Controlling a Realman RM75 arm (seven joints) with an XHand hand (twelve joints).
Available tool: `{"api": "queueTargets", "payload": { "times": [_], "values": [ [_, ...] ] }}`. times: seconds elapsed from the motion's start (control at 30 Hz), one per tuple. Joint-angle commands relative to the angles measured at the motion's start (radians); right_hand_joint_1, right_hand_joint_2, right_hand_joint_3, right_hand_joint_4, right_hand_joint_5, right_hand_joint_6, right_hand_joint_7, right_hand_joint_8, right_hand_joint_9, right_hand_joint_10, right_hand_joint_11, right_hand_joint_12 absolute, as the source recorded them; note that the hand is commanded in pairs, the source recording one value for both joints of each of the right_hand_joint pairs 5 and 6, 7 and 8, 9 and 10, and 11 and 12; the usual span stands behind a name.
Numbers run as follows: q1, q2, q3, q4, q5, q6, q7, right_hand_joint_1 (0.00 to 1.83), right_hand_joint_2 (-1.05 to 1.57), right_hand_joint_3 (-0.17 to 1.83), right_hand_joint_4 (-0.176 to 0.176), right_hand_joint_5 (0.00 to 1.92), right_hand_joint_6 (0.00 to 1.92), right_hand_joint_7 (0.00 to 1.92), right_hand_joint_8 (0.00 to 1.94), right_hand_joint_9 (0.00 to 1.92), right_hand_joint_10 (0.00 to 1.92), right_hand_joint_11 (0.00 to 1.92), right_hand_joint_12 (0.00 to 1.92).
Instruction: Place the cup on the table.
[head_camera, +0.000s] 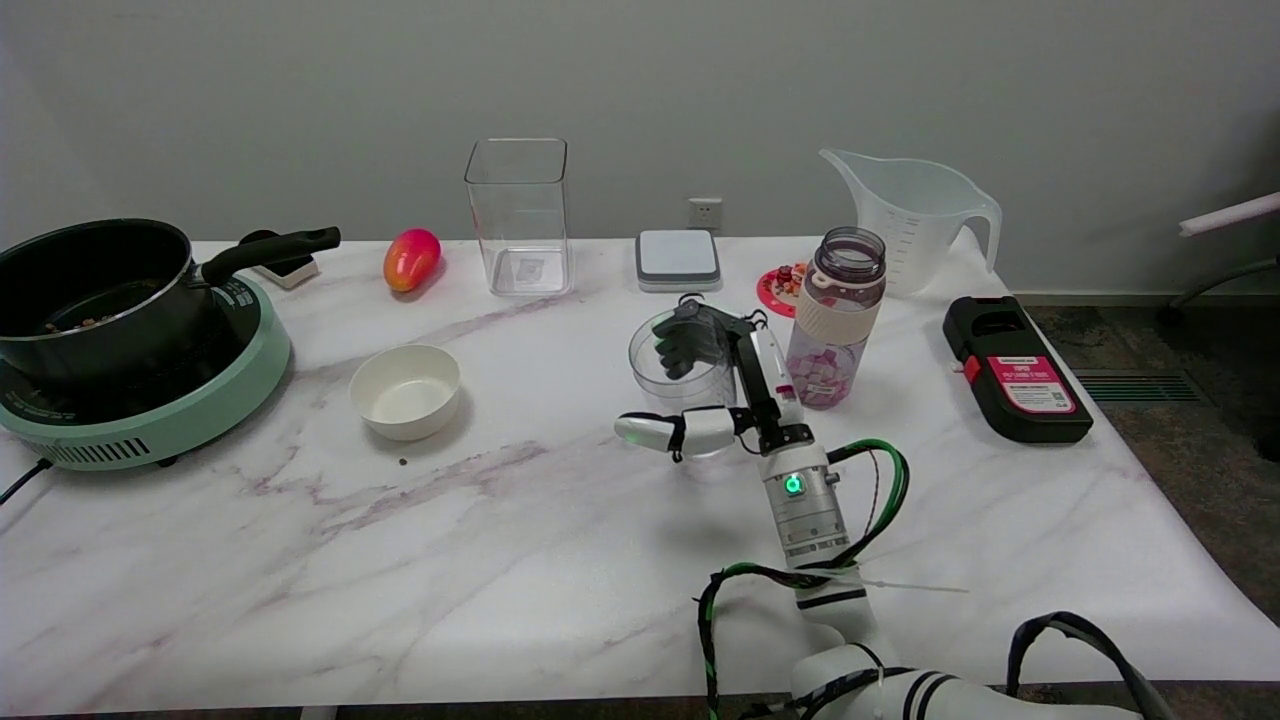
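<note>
We note that the right robot hand (722, 385) wraps its dark fingers (690, 340) around the far wall of the clear, smooth-walled round cup (672, 372), thumb spread toward us, holding it upright near the middle of the glossy marbled tabletop (500, 560), just beside the ribbed bottle (838, 320), presumably for a steady set-down.

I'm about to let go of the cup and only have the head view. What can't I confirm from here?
- Cup base: hidden by the robot hand, so contact with the table is unclear.
- Grip: fingers seen through clear plastic; contact uncertain.
- Pot contents: too dark.
</note>
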Motion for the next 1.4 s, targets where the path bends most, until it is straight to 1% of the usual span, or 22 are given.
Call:
{"api": "queueTargets", "payload": {
  "times": [0.03, 0.4, 0.57, 0.63, 0.7, 0.77, 0.83, 0.93, 1.03, 1.1, 1.33, 1.4],
  "values": [
    [-0.009, -0.047, -0.001, -0.154, -0.046, 0.141, 0.095, 1.21, 1.37, 0.36, 0.0, 1.46, 1.46, 1.55, 1.55, 1.49, 1.49, 1.3, 1.3],
    [-0.042, -0.054, 0.0, -0.156, -0.049, 0.131, 0.117, 1.19, 1.39, 0.35, 0.0, 1.46, 1.46, 1.55, 1.55, 1.49, 1.49, 1.3, 1.3],
    [-0.044, -0.054, 0.004, -0.16, -0.044, 0.127, 0.128, 1.21, 1.31, 0.44, 0.0, 1.41, 1.41, 1.54, 1.54, 1.48, 1.48, 1.29, 1.29],
    [-0.046, -0.052, 0.005, -0.159, -0.044, 0.127, 0.128, 1.25, 1.15, 0.57, 0.0, 1.31, 1.31, 1.49, 1.49, 1.43, 1.43, 1.26, 1.26],
    [-0.046, -0.049, 0.006, -0.157, -0.043, 0.127, 0.13, 1.26, 0.97, 0.66, 0.0, 1.2, 1.2, 1.43, 1.43, 1.37, 1.37, 1.22, 1.22],
    [-0.046, -0.048, 0.01, -0.155, -0.043, 0.127, 0.13, 1.26, 0.84, 0.67, 0.0, 1.13, 1.13, 1.38, 1.38, 1.32, 1.32, 1.18, 1.18],
    [-0.046, -0.048, 0.014, -0.154, -0.043, 0.127, 0.13, 1.28, 0.72, 0.61, 0.0, 1.02, 1.02, 1.32, 1.32, 1.26, 1.26, 1.15, 1.15],
    [-0.046, -0.047, 0.015, -0.153, -0.041, 0.129, 0.13, 1.29, 0.53, 0.58, 0.0, 0.94, 0.94, 1.25, 1.25, 1.2, 1.2, 1.1, 1.1],
    [-0.047, -0.045, 0.015, -0.153, -0.036, 0.13, 0.13, 1.25, 0.21, 0.81, 0.0, 0.88, 0.88, 1.15, 1.15, 1.09, 1.09, 0.99, 0.99],
    [-0.05, -0.045, 0.015, -0.153, -0.032, 0.132, 0.13, 1.24, 0.12, 0.89, 0.0, 0.85, 0.85, 1.12, 1.12, 1.04, 1.04, 0.94, 0.94],
    [-0.058, -0.046, 0.026, -0.153, -0.032, 0.134, 0.13, 1.22, -0.05, 1.07, 0.0, 0.82, 0.82, 1.07, 1.07, 0.93, 0.93, 0.84, 0.84],
    [-0.058, -0.047, 0.027, -0.153, -0.032, 0.133, 0.131, 1.22, -0.13, 1.16, 0.0, 0.81, 0.81, 1.01, 1.01, 0.84, 0.84, 0.77, 0.77]
  ]
}}
